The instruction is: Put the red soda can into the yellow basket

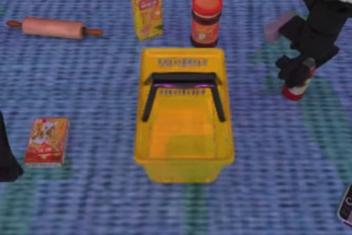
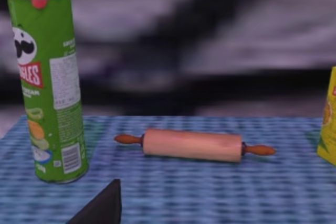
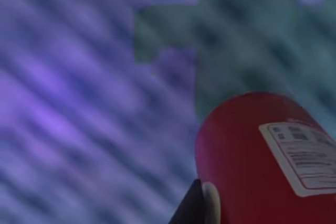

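The right end effector (image 1: 297,78) grips the red soda can (image 1: 293,91) near the bench's right edge, to the right of the yellow basket (image 1: 183,160). The carry looks under way; next, swing it over the basket and release. The left arm idles at the left edge.

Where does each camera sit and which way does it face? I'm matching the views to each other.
Top view: above the table, looking down on the yellow basket; right gripper over the red soda can, left arm at the left edge.
Left wrist view: low, facing the rolling pin, also seen from the top.
Right wrist view: close on the can, shared with the top view.
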{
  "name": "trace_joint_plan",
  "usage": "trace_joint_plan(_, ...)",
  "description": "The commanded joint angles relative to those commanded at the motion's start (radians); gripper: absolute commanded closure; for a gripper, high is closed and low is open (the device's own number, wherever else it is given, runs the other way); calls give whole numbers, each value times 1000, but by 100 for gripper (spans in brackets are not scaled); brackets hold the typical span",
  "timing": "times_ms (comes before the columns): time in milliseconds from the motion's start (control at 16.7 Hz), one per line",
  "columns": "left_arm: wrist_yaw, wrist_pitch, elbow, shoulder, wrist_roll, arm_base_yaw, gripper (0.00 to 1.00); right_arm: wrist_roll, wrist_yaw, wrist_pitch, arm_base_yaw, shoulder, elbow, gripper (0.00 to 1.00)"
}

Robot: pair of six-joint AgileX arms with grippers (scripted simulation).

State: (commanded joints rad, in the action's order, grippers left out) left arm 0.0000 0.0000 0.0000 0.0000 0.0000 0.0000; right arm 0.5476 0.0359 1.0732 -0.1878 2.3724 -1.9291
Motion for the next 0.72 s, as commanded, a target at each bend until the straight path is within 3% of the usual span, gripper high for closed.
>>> trace_joint_plan(120, 0, 0, 0, 0, 0, 0, 0, -28, 60, -94, -10, -11, 27, 100)
trace_joint_plan(300, 0, 0, 0, 0, 0, 0, 0, -93, 187, -313, -27, -29, 89, 100)
trace_joint_plan(720, 0, 0, 0, 0, 0, 0, 0, -315, 582, -1046, -76, -89, 315, 100)
